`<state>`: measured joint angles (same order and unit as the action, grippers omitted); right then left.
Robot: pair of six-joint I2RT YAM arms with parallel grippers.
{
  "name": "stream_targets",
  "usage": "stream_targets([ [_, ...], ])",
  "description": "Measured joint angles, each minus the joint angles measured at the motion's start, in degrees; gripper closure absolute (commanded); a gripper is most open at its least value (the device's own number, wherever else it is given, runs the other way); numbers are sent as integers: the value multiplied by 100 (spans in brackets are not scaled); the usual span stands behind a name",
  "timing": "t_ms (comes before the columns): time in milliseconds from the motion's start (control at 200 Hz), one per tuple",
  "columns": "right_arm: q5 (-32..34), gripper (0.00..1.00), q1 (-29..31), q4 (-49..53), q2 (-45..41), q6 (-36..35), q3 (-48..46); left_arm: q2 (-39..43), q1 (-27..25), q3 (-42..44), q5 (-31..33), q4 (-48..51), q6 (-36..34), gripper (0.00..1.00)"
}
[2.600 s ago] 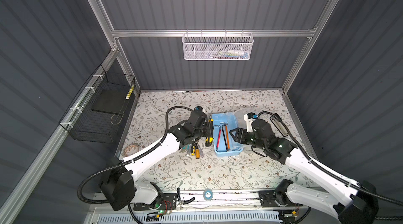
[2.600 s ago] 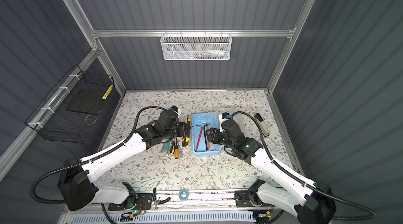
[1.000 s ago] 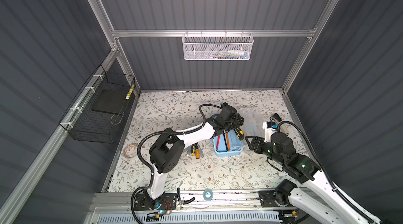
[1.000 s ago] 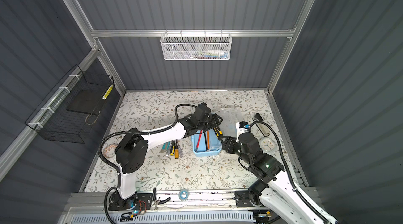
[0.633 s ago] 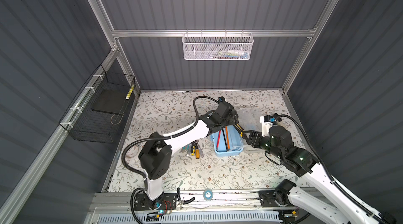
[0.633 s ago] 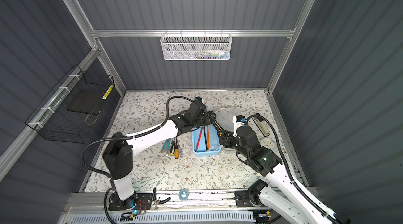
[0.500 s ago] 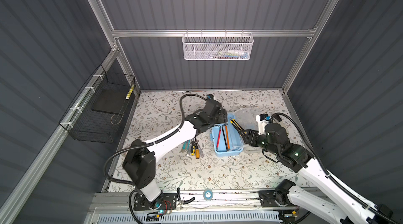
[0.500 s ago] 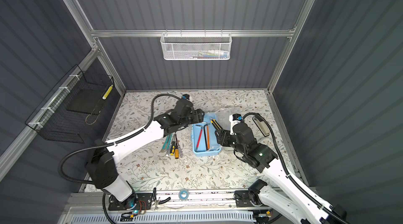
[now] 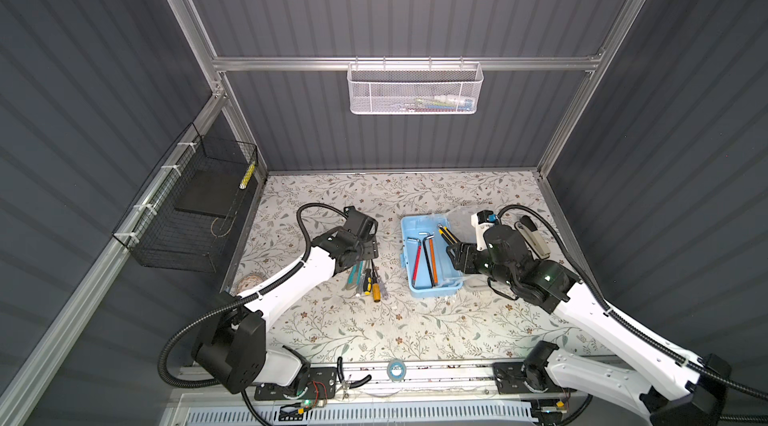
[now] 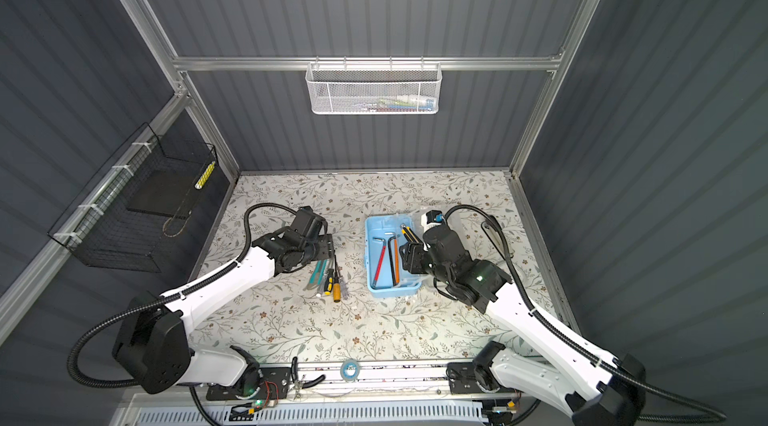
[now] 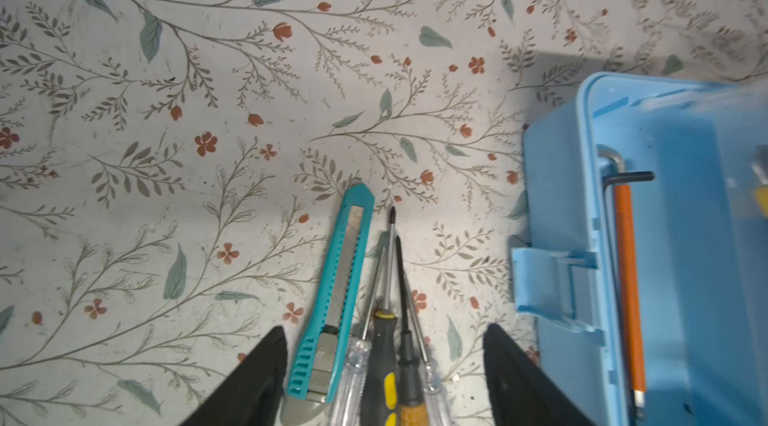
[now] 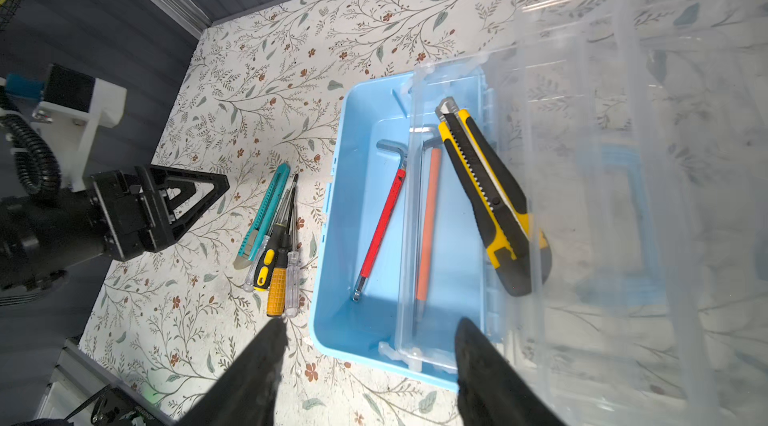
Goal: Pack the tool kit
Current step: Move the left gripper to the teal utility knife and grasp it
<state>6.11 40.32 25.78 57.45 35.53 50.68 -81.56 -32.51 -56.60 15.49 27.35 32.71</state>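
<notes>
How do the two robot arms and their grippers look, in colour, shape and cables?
The left arm and right arm have white links with black joints and black bases. A black ribbed hose runs along each arm. The left gripper and right gripper each have two black, pointed, wedge-shaped fingers. A small green light glows on the right arm.

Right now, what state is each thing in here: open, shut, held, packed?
Light-blue plastic tool kit: open, clear lid swung back.
Three hex keys: packed inside.
Yellow-and-black utility knife: resting across the kit's lid-side rim.
Teal utility knife: lying outside the kit.
Screwdrivers: lying beside it, unpacked.
Left gripper: open, empty, above those loose tools.
Right gripper: open, empty, over the kit's edge.
</notes>
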Motion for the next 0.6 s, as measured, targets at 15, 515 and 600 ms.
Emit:
stream_targets([
  [15, -9, 35, 2, 0, 22, 4, 0, -11, 37, 39, -24, -17, -24, 35],
  [515, -245, 35, 136, -363, 614, 245, -4, -844, 402, 509, -553, -649, -374, 44],
  [600, -262, 35, 136, -444, 614, 286, -17, -960, 402, 509, -568, -699, -417, 46],
])
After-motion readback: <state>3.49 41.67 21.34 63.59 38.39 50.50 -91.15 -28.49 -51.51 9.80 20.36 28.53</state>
